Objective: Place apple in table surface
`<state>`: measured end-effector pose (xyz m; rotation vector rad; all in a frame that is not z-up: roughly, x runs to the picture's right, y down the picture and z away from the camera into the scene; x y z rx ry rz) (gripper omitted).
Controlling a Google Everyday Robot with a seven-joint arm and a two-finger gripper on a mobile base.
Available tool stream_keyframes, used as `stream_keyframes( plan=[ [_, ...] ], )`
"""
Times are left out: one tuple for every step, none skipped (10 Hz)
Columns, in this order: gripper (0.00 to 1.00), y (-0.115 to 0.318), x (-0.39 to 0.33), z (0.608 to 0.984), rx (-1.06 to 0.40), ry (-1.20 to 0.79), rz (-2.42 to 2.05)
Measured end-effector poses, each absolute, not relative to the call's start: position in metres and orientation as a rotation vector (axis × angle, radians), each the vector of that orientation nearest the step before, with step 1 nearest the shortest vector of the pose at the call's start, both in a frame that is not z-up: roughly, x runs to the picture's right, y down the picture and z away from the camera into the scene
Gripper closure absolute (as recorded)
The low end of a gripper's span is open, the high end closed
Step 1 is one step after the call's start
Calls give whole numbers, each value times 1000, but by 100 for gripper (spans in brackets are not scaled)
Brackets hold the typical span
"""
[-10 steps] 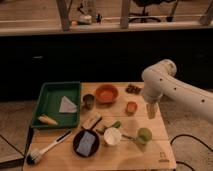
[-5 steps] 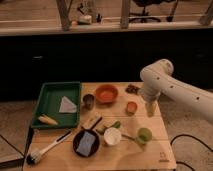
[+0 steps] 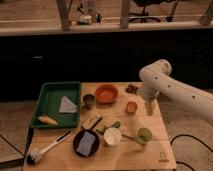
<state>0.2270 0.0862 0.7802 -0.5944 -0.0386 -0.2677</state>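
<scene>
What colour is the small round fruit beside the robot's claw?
The small round fruit is orange-red, camera view; the claw hangs beside it.

White arm (image 3: pixel 181 93) reaches in from the right edge, elbow (image 3: pixel 156 73) high, claw (image 3: pixel 149 109) pointing straight down, fingers spread, empty.

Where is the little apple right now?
The apple lies on the table, toward the right of the camera view, between the orange bowl and the claw, which hangs just to its right.

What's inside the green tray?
A grey folded cloth and a yellow thing lie in the green tray. Anything under the cloth is hidden. The end effector hangs beside the apple.
</scene>
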Motion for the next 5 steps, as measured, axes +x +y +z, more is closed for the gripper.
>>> stream_keyframes(
  plan=[
    [20, 86, 227, 784, -593, -42, -276],
    [20, 86, 228, 786, -593, -44, -281],
    [20, 87, 230, 790, -593, -47, -288],
    [20, 86, 230, 793, -593, -51, -295],
    [20, 86, 231, 797, -592, -56, -304]
  ],
)
